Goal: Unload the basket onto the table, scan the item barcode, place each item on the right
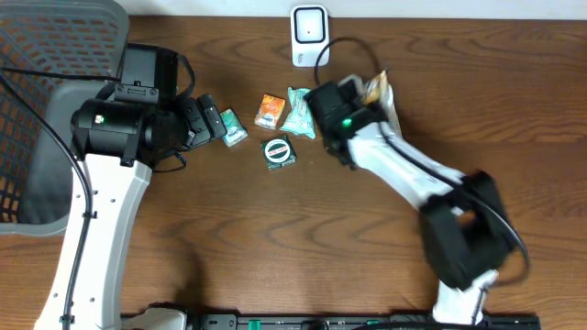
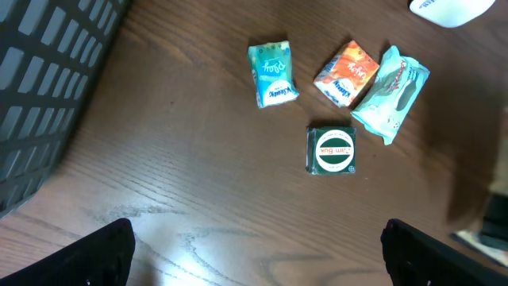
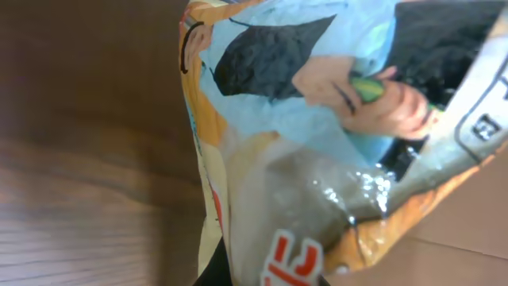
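Observation:
My right gripper (image 1: 370, 99) is shut on a glossy snack bag (image 1: 383, 94) printed in orange, light blue and black, near the table's far side. The bag (image 3: 317, 119) fills the right wrist view and covers most of my fingers there. A white barcode scanner (image 1: 310, 35) stands at the far edge, left of the bag. My left gripper (image 1: 213, 119) hangs open over bare wood (image 2: 258, 258) with nothing between its fingertips (image 2: 103, 254). In front of it lie a small teal packet (image 2: 272, 73), an orange packet (image 2: 347, 74), a pale teal wrapper (image 2: 390, 94) and a green square packet (image 2: 331, 150).
A grey mesh basket (image 1: 46, 92) stands at the left edge of the table and also shows as the basket (image 2: 40, 79) in the left wrist view. The small packets cluster between the two grippers, around the green one (image 1: 280, 152).

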Controlling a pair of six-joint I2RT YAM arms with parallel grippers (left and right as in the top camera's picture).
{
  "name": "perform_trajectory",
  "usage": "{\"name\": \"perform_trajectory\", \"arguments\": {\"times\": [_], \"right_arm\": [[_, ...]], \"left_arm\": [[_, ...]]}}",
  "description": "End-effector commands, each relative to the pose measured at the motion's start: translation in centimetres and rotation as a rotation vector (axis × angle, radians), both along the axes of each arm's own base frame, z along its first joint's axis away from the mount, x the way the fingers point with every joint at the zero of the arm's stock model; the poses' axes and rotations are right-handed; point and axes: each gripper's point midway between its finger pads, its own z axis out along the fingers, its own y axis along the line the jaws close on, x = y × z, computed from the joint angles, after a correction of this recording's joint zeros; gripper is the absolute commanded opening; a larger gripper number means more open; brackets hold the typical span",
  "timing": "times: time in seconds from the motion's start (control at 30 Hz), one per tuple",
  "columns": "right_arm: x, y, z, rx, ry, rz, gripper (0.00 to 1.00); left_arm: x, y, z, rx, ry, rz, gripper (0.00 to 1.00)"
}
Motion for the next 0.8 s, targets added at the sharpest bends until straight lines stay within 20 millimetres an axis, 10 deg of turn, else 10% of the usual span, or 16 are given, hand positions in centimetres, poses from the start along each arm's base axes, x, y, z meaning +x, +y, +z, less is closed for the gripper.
{"name": "perform_trajectory", "arguments": {"times": [0.0, 0.17, 0.33, 0.57, 0.77], "right_arm": [[-0.6, 0.2, -1.7, -0.184, 0.019, 0.02, 0.01], [-2.9, 5.7, -4.1, -0.079, 0.057, 0.114, 0.46], [-3.9, 10.8, -2.9, 0.207, 0.114, 0.148, 0.69], [-0.8, 7.5, 2.5, 0.426, 0.184, 0.027, 0.56], [0.7, 7.1, 1.9, 0.888, 0.401, 0.092, 0.37]], "left_arm": [[0.0, 0.2, 0.4, 0.01, -0.012, 0.001, 0.98], [0.0, 0.2, 0.4, 0.01, -0.012, 0.001, 0.98], [0.0, 0.2, 0.4, 0.01, -0.012, 0.001, 0.98], [0.0, 0.2, 0.4, 0.01, -0.012, 0.001, 0.98], [0.0, 0.2, 0.4, 0.01, -0.012, 0.001, 0.97]]}}
